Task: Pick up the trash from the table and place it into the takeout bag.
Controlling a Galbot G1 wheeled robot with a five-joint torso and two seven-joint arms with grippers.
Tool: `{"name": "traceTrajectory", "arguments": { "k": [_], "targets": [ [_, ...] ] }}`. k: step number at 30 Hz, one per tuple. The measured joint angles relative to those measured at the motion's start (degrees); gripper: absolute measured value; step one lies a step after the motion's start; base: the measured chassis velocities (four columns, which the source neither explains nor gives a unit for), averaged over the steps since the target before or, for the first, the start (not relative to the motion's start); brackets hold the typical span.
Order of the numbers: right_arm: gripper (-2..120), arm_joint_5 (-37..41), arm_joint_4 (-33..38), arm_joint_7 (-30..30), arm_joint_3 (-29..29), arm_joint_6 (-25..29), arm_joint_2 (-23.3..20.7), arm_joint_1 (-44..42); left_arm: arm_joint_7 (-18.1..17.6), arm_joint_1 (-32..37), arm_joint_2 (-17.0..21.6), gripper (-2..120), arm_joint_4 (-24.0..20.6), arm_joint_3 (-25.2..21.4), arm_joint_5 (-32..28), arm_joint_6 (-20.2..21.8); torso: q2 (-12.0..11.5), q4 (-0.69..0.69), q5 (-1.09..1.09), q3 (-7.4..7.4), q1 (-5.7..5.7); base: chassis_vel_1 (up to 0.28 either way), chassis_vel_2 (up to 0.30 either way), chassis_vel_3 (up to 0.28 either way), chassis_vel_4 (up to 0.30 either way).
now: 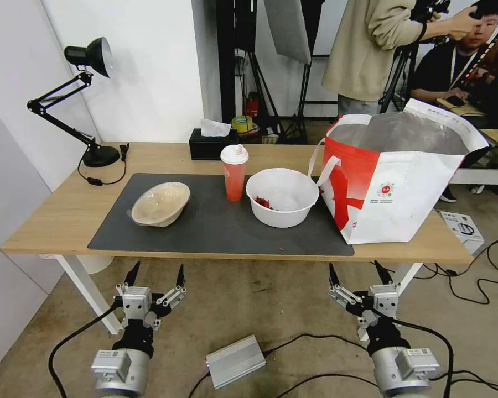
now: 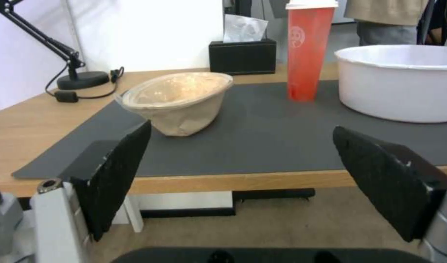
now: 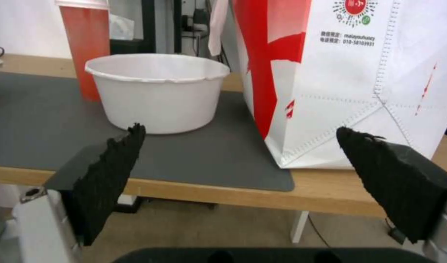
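Three pieces of trash sit in a row on the grey mat (image 1: pixel 216 224), with bare mat between them and the table's (image 1: pixel 66 213) near edge: one beige bowl (image 1: pixel 160 203) toward the left end, one red cup (image 1: pixel 234 172) at the middle, one white bowl (image 1: pixel 283 197) just right of the cup. The one takeout bag (image 1: pixel 395 182) stands open at the right end, close beside the white bowl. Both the left hand (image 1: pixel 155 275) and right hand (image 1: pixel 358 273) are in front of the near edge over the floor, fingers spread apart, holding nothing.
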Motion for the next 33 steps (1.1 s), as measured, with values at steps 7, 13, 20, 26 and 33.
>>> {"name": "traceTrajectory", "arguments": {
  "k": [7, 13, 20, 26, 33],
  "targets": [
    [100, 0.0, 0.0, 0.0, 0.0, 0.0, 0.0, 0.0, 0.0, 0.0, 0.0, 100, 0.0, 0.0, 0.0, 0.0, 0.0, 0.00, 0.00, 0.00, 0.00, 0.000, 0.000, 0.000, 0.000],
    [100, 0.0, 0.0, 0.0, 0.0, 0.0, 0.0, 0.0, 0.0, 0.0, 0.0, 100, 0.0, 0.0, 0.0, 0.0, 0.0, 0.00, 0.00, 0.00, 0.00, 0.000, 0.000, 0.000, 0.000],
    [100, 0.0, 0.0, 0.0, 0.0, 0.0, 0.0, 0.0, 0.0, 0.0, 0.0, 100, 0.0, 0.0, 0.0, 0.0, 0.0, 0.00, 0.00, 0.00, 0.00, 0.000, 0.000, 0.000, 0.000],
    [100, 0.0, 0.0, 0.0, 0.0, 0.0, 0.0, 0.0, 0.0, 0.0, 0.0, 100, 0.0, 0.0, 0.0, 0.0, 0.0, 0.00, 0.00, 0.00, 0.00, 0.000, 0.000, 0.000, 0.000],
    [100, 0.0, 0.0, 0.0, 0.0, 0.0, 0.0, 0.0, 0.0, 0.0, 0.0, 100, 0.0, 0.0, 0.0, 0.0, 0.0, 0.00, 0.00, 0.00, 0.00, 0.000, 0.000, 0.000, 0.000]
  ]
}}
